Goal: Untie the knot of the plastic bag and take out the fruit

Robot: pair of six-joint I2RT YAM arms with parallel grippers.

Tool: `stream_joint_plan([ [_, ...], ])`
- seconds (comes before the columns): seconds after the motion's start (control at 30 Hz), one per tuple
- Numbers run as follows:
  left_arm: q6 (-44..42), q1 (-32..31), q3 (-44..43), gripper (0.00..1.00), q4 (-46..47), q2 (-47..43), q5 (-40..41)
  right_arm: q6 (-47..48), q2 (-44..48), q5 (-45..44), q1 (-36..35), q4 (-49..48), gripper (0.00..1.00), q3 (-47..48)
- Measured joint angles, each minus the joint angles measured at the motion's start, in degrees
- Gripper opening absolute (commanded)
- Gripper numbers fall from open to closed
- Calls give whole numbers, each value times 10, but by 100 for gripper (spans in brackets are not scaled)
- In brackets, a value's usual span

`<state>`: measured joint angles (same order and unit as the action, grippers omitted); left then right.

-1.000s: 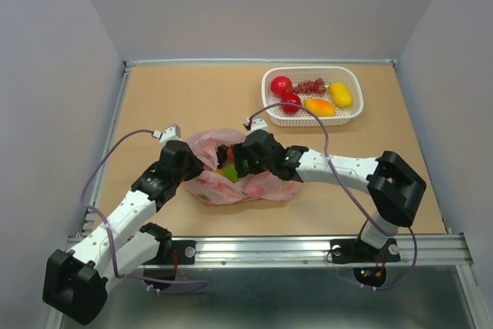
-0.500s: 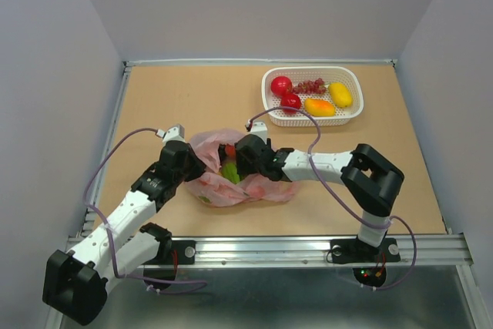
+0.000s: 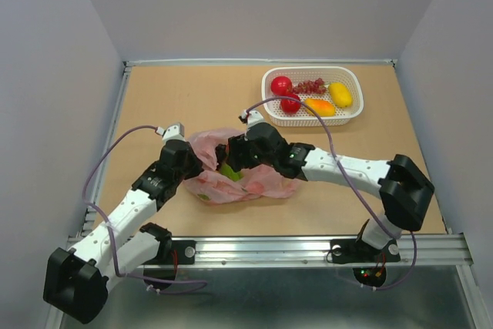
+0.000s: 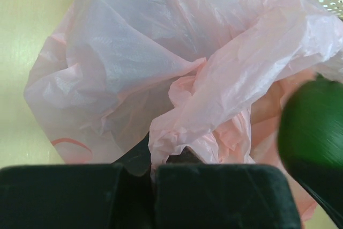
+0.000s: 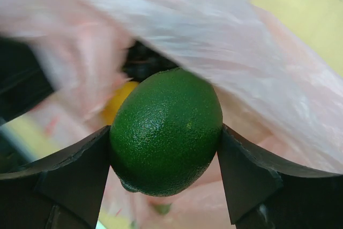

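Note:
The pink plastic bag [image 3: 223,171] lies crumpled and open in the middle of the table. My left gripper [image 3: 196,161] is shut on a fold of the bag [image 4: 177,132] at its left edge. My right gripper [image 3: 231,161] is at the bag's mouth, shut on a green avocado [image 5: 166,130] held between both fingers. The avocado also shows at the right edge of the left wrist view [image 4: 313,130]. A yellow-orange fruit [image 5: 119,100] and something dark lie deeper in the bag behind the avocado.
A white basket [image 3: 312,95] stands at the back right, holding red fruits [image 3: 282,86], grapes [image 3: 310,85], and yellow and orange fruits [image 3: 340,94]. Walls enclose the table on three sides. A metal rail [image 3: 308,248] runs along the near edge.
My right gripper reached further into the bag's mouth, then drew back a little and rose, now holding the green avocado. My left gripper has stayed shut on the bag.

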<state>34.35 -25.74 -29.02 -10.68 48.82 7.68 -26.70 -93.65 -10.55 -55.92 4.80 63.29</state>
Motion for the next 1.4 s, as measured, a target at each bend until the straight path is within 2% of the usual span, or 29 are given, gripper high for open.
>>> stream_joint_plan([
  [0.17, -9, 9, -3, 0, 3, 20, 11, 57, 74, 107, 0, -4, 6, 0],
  [0.3, -16, 19, -7, 0, 6, 38, 18, 99, 101, 106, 9, 0, 5, 4],
  [0.4, -23, 23, -8, 0, 7, 45, 20, 122, 104, 82, 50, 5, 4, 21],
  [0.5, -27, 24, -8, 0, 13, 48, 17, 136, 98, 59, 134, 7, 5, 42],
  [0.6, -32, 24, -8, 0, 15, 51, 8, 143, 71, 41, 249, 8, 6, 76],
  [0.73, -44, 25, -8, 0, 19, 49, -12, 138, 5, 30, 352, 6, 13, 123],
  [0.9, -50, 26, -8, 0, 24, 33, -42, 122, -117, 28, 425, 8, 30, 186],
  [0.93, -49, 26, -8, 0, 24, 30, -46, 118, -140, 29, 429, 10, 39, 197],
  [0.97, -46, 26, -8, 0, 24, 26, -50, 115, -150, 30, 432, 11, 58, 202],
  [1.0, -43, 26, -8, 0, 24, 24, -54, 113, -173, 32, 435, 12, 69, 213],
  [1.03, -38, 26, -8, 0, 24, 23, -57, 110, -188, 36, 435, 13, 89, 221],
  [1.1, -28, 26, -6, 0, 24, 21, -62, 108, -206, 42, 435, 19, 100, 233],
  [1.4, 29, 26, 20, 0, 8, 21, -78, 109, -194, 78, 433, 24, 100, 246],
])
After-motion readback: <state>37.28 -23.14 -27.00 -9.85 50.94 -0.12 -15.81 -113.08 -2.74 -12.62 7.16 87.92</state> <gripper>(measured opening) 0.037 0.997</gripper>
